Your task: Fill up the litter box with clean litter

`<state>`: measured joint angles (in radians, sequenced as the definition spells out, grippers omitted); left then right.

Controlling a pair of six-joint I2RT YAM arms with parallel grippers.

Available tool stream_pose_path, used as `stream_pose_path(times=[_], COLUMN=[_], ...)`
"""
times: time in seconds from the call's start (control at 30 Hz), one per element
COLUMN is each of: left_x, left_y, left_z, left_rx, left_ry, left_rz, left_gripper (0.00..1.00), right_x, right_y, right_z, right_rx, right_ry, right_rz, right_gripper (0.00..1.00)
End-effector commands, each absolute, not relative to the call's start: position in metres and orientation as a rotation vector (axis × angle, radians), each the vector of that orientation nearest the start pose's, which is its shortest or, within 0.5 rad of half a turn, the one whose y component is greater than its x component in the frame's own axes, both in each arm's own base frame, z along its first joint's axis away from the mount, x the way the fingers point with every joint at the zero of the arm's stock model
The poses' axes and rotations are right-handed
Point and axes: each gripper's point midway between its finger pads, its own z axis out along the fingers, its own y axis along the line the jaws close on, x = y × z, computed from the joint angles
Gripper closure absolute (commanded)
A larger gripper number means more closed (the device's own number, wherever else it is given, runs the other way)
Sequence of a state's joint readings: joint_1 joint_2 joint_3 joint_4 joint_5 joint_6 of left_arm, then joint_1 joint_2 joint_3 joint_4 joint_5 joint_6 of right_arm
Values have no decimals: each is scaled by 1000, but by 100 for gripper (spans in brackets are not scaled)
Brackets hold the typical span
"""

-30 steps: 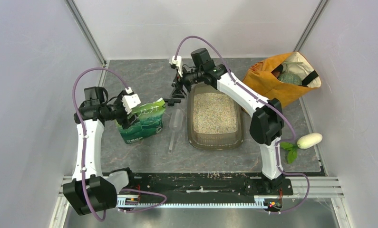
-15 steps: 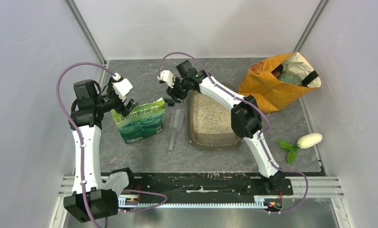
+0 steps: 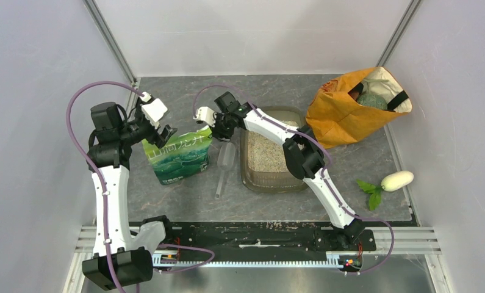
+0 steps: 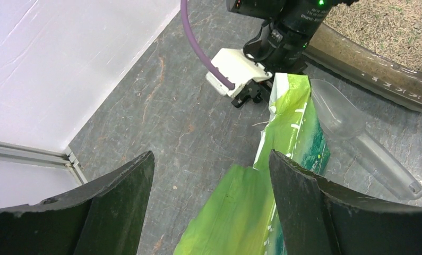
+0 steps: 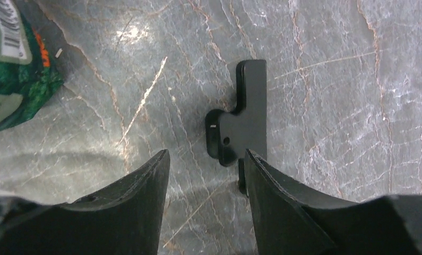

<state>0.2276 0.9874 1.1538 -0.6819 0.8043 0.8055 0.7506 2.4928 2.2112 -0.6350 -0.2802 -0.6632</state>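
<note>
**Left gripper** (image 4: 209, 159): you are keeping its jaws spread wide and empty. They are straddling the crumpled top edge of the pouch (image 4: 235, 212) without visibly touching it, probably so that one pinch can take hold there.

**Right gripper** (image 5: 206, 154): its jaws are standing apart and gripping nothing. They are pointing down at the table (image 5: 330, 79), just beside the pouch's far corner. A small black piece (image 5: 243, 114) is lying between and just past the tips. Whether it is touching one finger cannot be told.

**Both grippers** are hovering near the pouch, the left at its top edge and the right low beside it. This suggests you are setting up the right one to pick up the small black piece.

**Scoop** (image 4: 338, 114): it is lying untouched between pouch and litter box (image 3: 275, 184), with its handle toward the arm bases, where either arm could reach it.

**Litter box:** it is sitting mid-table, just right of the scoop, with the right arm crossing above it.

**Litter** (image 3: 261, 152): it is already covering the floor of the box in a pale layer, so the filling looks at least partly done.
</note>
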Motion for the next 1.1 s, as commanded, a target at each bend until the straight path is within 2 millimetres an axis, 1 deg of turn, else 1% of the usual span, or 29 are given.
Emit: stream_pose_path(times=[0.0,0.1,0.13,0.23,0.3,0.43,0.5,0.6,0.67,0.8,1.0,1.07], left_x=[295,294,294,293,293,292,293,293,293,294,298,301], left_y=[-42,-42,-41,-41,-41,-42,-42,-42,-42,-42,-43,-42], left_z=[316,316,316,316,315,314,314,314,315,317,325,332], left_rx=[956,961,964,965,967,975,977,979,975,966,932,901], left_ry=[1622,1622,1621,1624,1624,1622,1622,1620,1622,1625,1624,1616], left_rz=[-142,-135,-133,-125,-126,-132,-134,-137,-139,-144,-161,-159], left_gripper=[15,15,15,15,15,15,15,15,14,14,13,12], right_x=[450,453,454,456,456,455,457,458,459,462,471,472], right_y=[448,449,449,450,451,453,454,455,456,455,446,443], right_z=[58,52,50,48,53,70,77,89,98,124,174,189], right_rx=[-1662,-1664,-1665,-1662,-1651,-1634,-1623,-1604,-1587,-1549,-1443,-1416], right_ry=[1706,1701,1700,1690,1684,1652,1640,1624,1613,1585,1563,1556], right_rz=[324,302,297,292,297,308,300,300,303,321,393,414], right_gripper=[39,42,45,58,66,81,86,99,100,100,100,100])
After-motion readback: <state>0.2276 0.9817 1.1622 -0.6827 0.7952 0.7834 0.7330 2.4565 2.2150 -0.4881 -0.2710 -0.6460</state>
